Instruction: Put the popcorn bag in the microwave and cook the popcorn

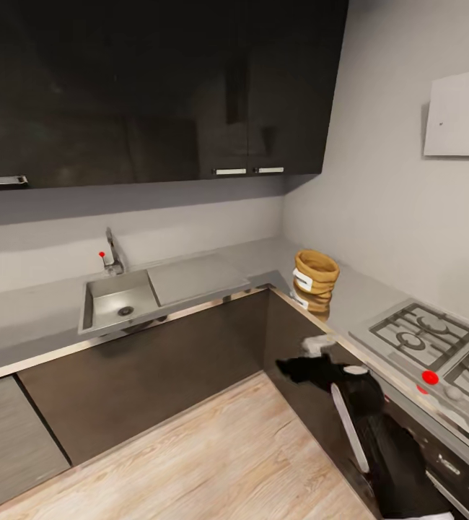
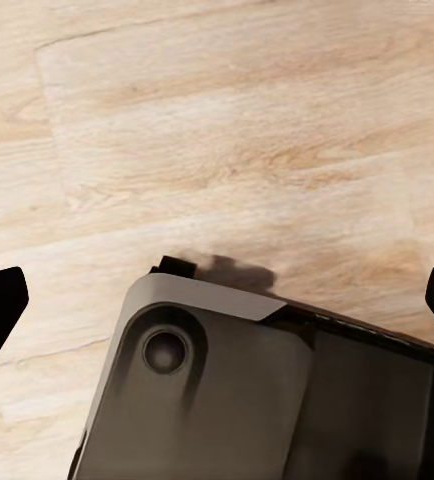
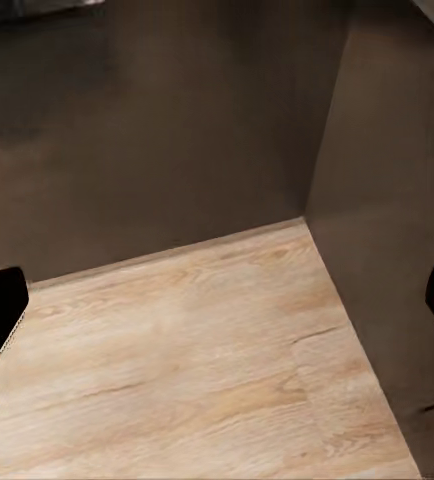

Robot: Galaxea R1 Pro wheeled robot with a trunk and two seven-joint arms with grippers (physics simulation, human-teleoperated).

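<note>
Popcorn bag (image 1: 315, 280): upright on the counter (image 1: 40, 310) near its inner corner, beside the hob (image 1: 436, 347).
Right gripper (image 1: 314, 361): low by the cabinets, jaws wide, empty.
Left gripper (image 2: 217, 300): wide, empty, over the floor (image 2: 217, 130).
Progress: nothing done; bag ungrasped, heating remains.

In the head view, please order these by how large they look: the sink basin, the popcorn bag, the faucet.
1. Sink basin, clearly the largest.
2. Popcorn bag.
3. Faucet, thin and small.
The bag stands nearer the camera, so its true size against the faucet is unsure.
</note>
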